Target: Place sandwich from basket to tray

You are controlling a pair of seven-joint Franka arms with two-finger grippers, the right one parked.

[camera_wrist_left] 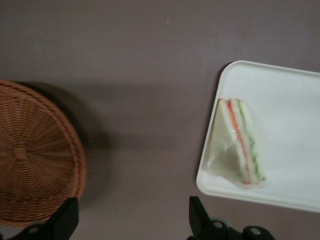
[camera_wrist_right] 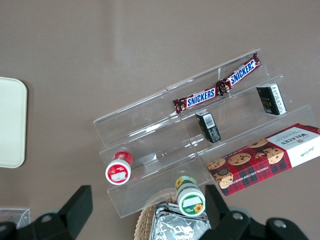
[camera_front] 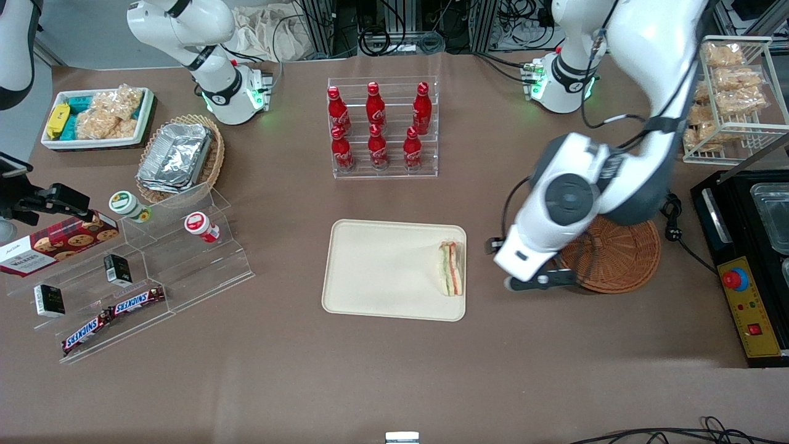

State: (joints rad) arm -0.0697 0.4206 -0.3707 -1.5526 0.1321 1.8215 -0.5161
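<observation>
The sandwich [camera_front: 450,269] [camera_wrist_left: 239,145], a clear-wrapped wedge with green and orange-red layers, lies on the cream tray [camera_front: 382,271] [camera_wrist_left: 290,100], close to the tray's rim nearest the working arm. The round reddish-brown basket [camera_front: 616,259] [camera_wrist_left: 30,155] stands beside the tray toward the working arm's end, partly hidden by the arm, and nothing shows in the part I see. My gripper [camera_front: 542,279] [camera_wrist_left: 132,210] hangs open over the bare table between basket and tray, with nothing between its fingers.
A clear rack of red bottles [camera_front: 382,129] stands farther from the front camera than the tray. A stepped acrylic shelf with snacks [camera_front: 142,265], a tan basket of foil containers [camera_front: 179,157] and a white bin [camera_front: 98,117] lie toward the parked arm's end. A wire snack rack [camera_front: 733,92] and black appliance [camera_front: 752,259] flank the basket.
</observation>
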